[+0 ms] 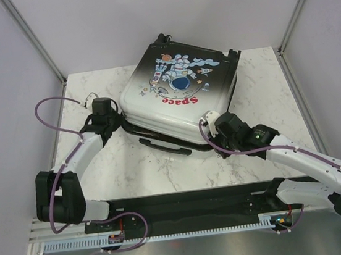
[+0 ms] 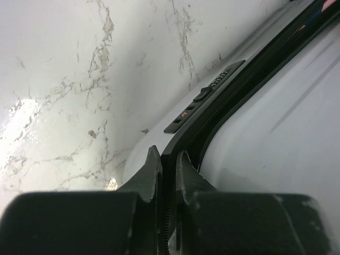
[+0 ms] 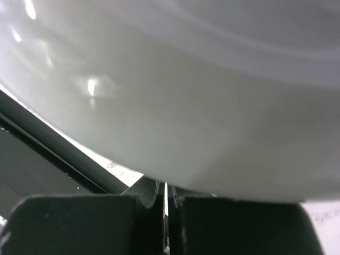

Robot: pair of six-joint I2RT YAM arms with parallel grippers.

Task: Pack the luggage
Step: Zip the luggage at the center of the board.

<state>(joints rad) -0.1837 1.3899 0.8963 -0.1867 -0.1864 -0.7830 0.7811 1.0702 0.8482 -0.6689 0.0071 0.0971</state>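
Note:
The luggage (image 1: 179, 95) lies flat on the marble table, its astronaut and red "Space" print facing up and its two shells nearly together. My left gripper (image 1: 119, 116) is at its left corner. In the left wrist view this gripper (image 2: 169, 155) is shut on the black zipper strip (image 2: 234, 101) that runs between the white shells (image 2: 276, 138). My right gripper (image 1: 210, 122) sits at the case's front right edge. In the right wrist view it (image 3: 166, 186) is shut with nothing between the fingers, tucked under the white shell (image 3: 202, 79).
A black carry handle (image 1: 166, 145) sticks out of the case's near side. A combination lock (image 2: 204, 95) sits beside the zipper. Black wheels (image 1: 233, 52) point toward the back wall. Bare marble table (image 1: 163, 172) lies between the case and the arm bases.

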